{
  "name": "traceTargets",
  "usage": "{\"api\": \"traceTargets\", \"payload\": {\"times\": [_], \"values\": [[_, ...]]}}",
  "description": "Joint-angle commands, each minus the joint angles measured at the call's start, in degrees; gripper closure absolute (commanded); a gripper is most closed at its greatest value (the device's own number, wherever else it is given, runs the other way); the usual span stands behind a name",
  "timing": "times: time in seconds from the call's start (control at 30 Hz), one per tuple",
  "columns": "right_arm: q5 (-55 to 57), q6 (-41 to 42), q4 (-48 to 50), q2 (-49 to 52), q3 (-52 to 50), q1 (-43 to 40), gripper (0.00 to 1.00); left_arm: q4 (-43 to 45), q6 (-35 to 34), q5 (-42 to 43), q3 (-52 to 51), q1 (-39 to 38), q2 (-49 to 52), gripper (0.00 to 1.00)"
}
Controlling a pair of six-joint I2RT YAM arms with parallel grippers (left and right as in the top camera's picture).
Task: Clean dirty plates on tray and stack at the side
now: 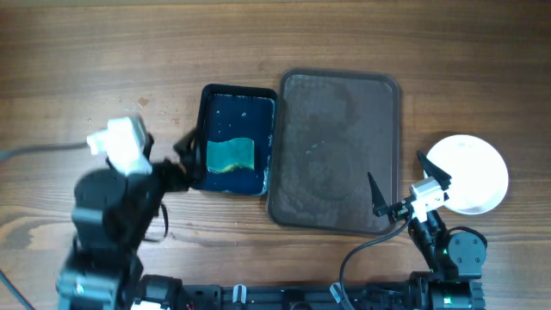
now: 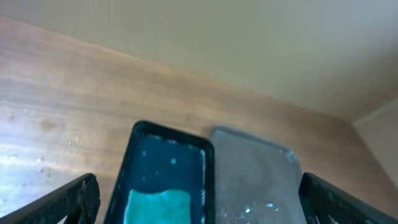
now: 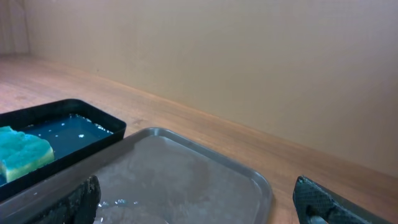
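A grey-brown tray [image 1: 337, 146] lies in the middle of the table with no plates on it; it also shows in the left wrist view [image 2: 255, 180] and the right wrist view [image 3: 186, 180]. White plates [image 1: 469, 172] sit stacked to its right. A black basin of blue water [image 1: 234, 112] holds a teal sponge [image 1: 231, 154], which also shows in the left wrist view [image 2: 158, 206] and the right wrist view [image 3: 22, 152]. My left gripper [image 1: 191, 159] is open and empty at the basin's left edge. My right gripper [image 1: 405, 185] is open and empty between tray and plates.
The wooden table [image 1: 103, 60] stretches bare to the left and back. A grey cable [image 1: 34, 151] runs off the left edge. A plain wall stands behind the table in both wrist views.
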Motion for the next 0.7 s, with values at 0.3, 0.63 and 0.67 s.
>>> {"api": "traceTargets", "payload": {"times": [0.3, 0.63, 0.67], "values": [[0.57, 0.61, 0.09, -0.15, -0.07, 0.33, 0.0, 17.51, 3.76, 4.79, -34.67, 3.93, -35.63, 0.0], [0.57, 0.61, 0.09, -0.15, -0.07, 0.33, 0.0, 28.15, 3.52, 4.92, -47.04, 3.89, -35.74, 0.0], [0.57, 0.63, 0.09, -0.15, -0.07, 0.33, 0.0, 28.13, 3.52, 4.92, -47.04, 3.89, -35.76, 0.0]]}}
